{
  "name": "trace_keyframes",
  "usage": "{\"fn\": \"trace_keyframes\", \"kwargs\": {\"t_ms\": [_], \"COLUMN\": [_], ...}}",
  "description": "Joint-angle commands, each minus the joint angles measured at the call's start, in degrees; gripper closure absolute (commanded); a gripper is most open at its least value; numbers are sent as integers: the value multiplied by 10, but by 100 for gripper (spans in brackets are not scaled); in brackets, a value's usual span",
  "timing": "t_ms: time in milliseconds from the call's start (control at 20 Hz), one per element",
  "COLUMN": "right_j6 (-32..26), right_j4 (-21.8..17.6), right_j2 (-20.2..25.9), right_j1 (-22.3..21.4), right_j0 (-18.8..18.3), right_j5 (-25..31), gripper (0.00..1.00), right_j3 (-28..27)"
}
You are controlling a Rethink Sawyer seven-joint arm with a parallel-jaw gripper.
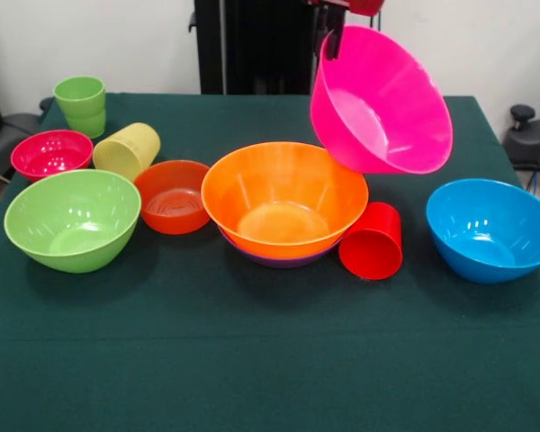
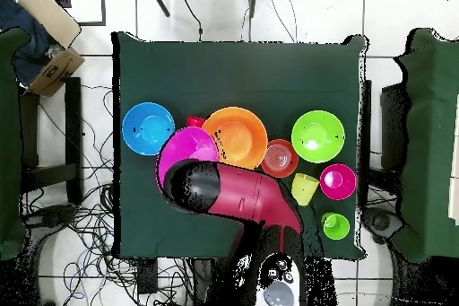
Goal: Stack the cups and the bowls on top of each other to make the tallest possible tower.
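- We log the gripper (image 1: pixel 335 34) clamped on the rim of the pink bowl (image 1: pixel 382 99), tilted in the air
- Orange bowl (image 1: pixel 283 200) nested in the purple bowl (image 1: pixel 279 260) (only its rim shows)
- Red cup (image 1: pixel 373 241) lying beside them

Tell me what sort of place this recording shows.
Likely a robotics lab: a table under green cloth with plastic bowls laid out, loose cables across a tiled floor, and a pedestal-mounted arm holding up a pink bowl.
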Motion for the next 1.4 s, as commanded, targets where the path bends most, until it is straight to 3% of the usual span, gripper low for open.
{"fn": "trace_keyframes", "kwargs": {"t_ms": [50, 1400], "right_j6": [26, 26], "right_j4": [4, 6], "right_j2": [62, 68], "right_j1": [30, 55], "right_j0": [-17, -39], "right_j5": [46, 42], "gripper": [100, 100], "right_j3": [-47, -74]}}
